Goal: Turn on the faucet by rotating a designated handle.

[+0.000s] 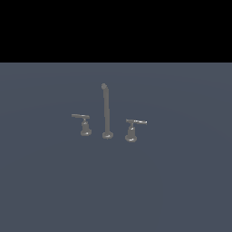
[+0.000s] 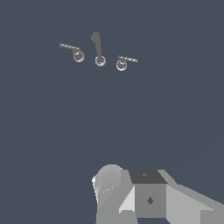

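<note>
The faucet stands on a flat blue-grey surface as three separate pieces. Its tall thin spout (image 1: 107,111) with a bent tip is in the middle. The handle (image 1: 83,123), smaller and duller, with a thin flat lever on a short flared post, stands on the exterior view's left of the spout. A slightly larger, shinier lever handle (image 1: 132,129) stands on the spout's right. The wrist view shows all three from far off: the handle (image 2: 73,50), the spout (image 2: 98,48) and the shinier handle (image 2: 124,62). No gripper fingers show in either view.
Pale grey blocky parts of the arm (image 2: 144,197) fill one edge of the wrist view, well away from the faucet. The blue-grey surface (image 1: 181,181) stretches around the faucet on all sides. The exterior view's upper band is black.
</note>
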`<state>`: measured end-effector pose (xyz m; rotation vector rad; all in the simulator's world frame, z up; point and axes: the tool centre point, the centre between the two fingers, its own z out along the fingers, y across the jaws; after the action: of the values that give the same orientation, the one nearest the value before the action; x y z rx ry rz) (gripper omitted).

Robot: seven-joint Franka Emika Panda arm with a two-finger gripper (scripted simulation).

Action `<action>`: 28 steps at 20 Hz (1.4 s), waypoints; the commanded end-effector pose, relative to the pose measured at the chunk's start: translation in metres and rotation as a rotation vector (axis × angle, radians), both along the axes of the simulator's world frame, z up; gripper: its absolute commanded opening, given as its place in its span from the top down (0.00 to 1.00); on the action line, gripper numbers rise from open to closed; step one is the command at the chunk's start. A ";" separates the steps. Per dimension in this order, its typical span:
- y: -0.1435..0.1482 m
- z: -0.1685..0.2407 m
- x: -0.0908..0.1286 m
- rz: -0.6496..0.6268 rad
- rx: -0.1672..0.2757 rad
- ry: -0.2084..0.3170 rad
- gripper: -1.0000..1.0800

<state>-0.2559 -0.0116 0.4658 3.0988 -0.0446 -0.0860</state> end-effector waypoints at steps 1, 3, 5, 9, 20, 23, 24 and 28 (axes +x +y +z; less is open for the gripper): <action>0.000 0.000 0.000 0.000 0.000 0.000 1.00; 0.001 0.000 0.001 0.000 0.000 -0.001 1.00; 0.004 0.001 0.002 -0.002 0.000 -0.004 1.00; 0.011 0.004 0.006 -0.006 0.001 -0.011 1.00; 0.015 0.002 0.011 -0.019 0.017 -0.009 1.00; 0.018 -0.001 0.018 -0.038 0.038 -0.004 1.00; 0.019 -0.003 0.021 -0.046 0.047 -0.001 1.00; 0.027 -0.010 0.036 -0.090 0.090 0.013 1.00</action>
<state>-0.2255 0.0124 0.4590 3.1701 -0.1575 -0.1032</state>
